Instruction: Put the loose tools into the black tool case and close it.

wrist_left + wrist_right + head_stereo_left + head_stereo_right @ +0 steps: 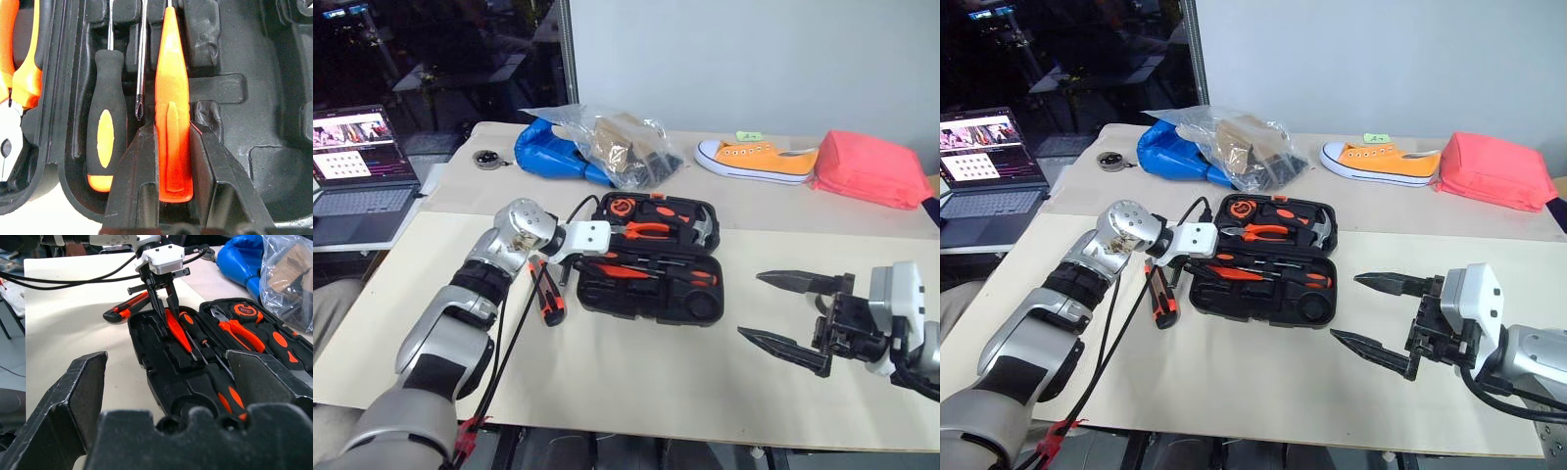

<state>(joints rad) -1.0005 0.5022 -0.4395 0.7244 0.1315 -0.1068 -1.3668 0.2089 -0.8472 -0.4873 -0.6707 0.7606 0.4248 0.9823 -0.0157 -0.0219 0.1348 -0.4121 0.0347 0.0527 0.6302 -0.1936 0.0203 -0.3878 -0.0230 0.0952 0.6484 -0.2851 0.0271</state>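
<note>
the left gripper (pixel 164 308) hid the butt end of the slim screwdriver (pixel 172 117) it was clamped on; in the left wrist view its two fingers (pixel 139 171) pressed the orange handle from both sides, and the far end of the shaft ran out of frame. a knife (pixel 548 299) lay on the tabletop (pixel 636 382) just outside the case's 9 o'clock edge, partly covered by the left arm and its cables, so what else lay under there could not be made out.

the case (pixel 651 259) lay open at the middle of the tabletop, black moulded plastic with tool-shaped recesses. the slim screwdriver sat over the recesses of the near half, toward the 9 o'clock end, plain orange and tapering to a thin steel shaft. beside it lay a screwdriver (pixel 105 142) with a black and orange handle, and between the two a bare shaft with a cross tip. a second black and orange screwdriver (pixel 227 391) lay further along the same half.

the right gripper (pixel 1381 318) hung at 3 o'clock of the case, well apart from it, its fingers spread wide with nothing between them.
</note>
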